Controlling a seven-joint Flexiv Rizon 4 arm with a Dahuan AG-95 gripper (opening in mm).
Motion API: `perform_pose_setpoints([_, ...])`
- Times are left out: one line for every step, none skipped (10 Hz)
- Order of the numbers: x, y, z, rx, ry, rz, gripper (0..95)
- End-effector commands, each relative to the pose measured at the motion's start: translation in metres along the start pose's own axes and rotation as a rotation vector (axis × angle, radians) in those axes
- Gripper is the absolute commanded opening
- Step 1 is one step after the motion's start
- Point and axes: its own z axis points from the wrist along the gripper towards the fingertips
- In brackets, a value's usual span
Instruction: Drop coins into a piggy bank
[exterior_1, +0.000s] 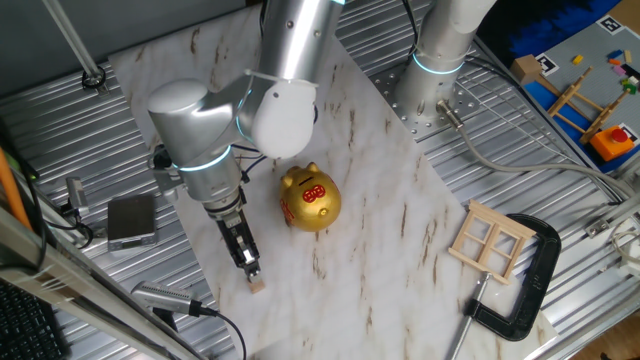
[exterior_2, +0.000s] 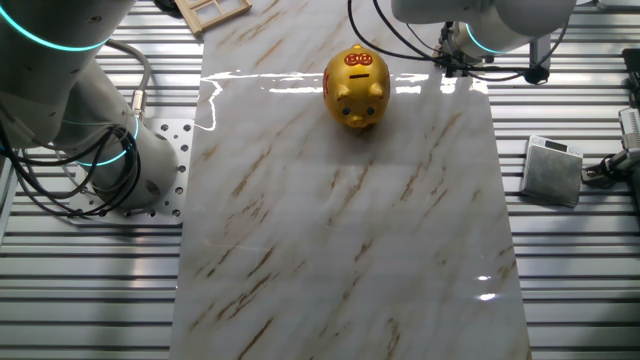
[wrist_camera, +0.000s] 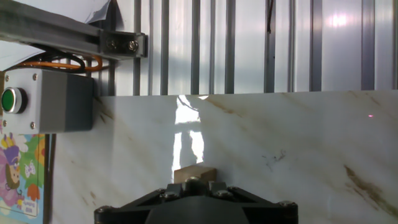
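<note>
The marble board (exterior_1: 380, 200) covers the middle of the table, and the arm leans down over its near left corner in one fixed view. The gold piggy bank (exterior_1: 309, 198) stands upright on the board, to the right of the gripper (exterior_1: 250, 265) and a little farther back, clearly apart from it. The red patch with gold marks faces up and forward.

A small wooden block (exterior_1: 257, 284) is just below the fingertips, low over the board or on it. In the hand view it shows as a tan block right at the tip of the fingers. I cannot tell if the fingers are pressed on the block or only close around it.

To do this step well, I think the grip must be centred on the coin's edges, then lifted straight up before moving toward the slot on top of the pig.
</note>
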Motion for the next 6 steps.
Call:
perform_pose_setpoints([0.003, -0.001, -0.002, -0.013, 0.006, -0.003, 0.0])
perform_pose_setpoints([0.003, 0.000, -0.006, -0.005, 0.009, -0.007, 0.0])
perform_pose_setpoints([0.003, 0.002, -0.013, -0.006, 0.013, -0.009, 0.0])
perform_pose_setpoints([0.003, 0.004, -0.017, 0.009, 0.014, -0.009, 0.0])
perform_pose_setpoints([0.005, 0.005, -0.021, 0.017, 0.014, -0.013, 0.0])
perform_pose_setpoints([0.007, 0.006, -0.023, 0.024, 0.016, -0.015, 0.0])
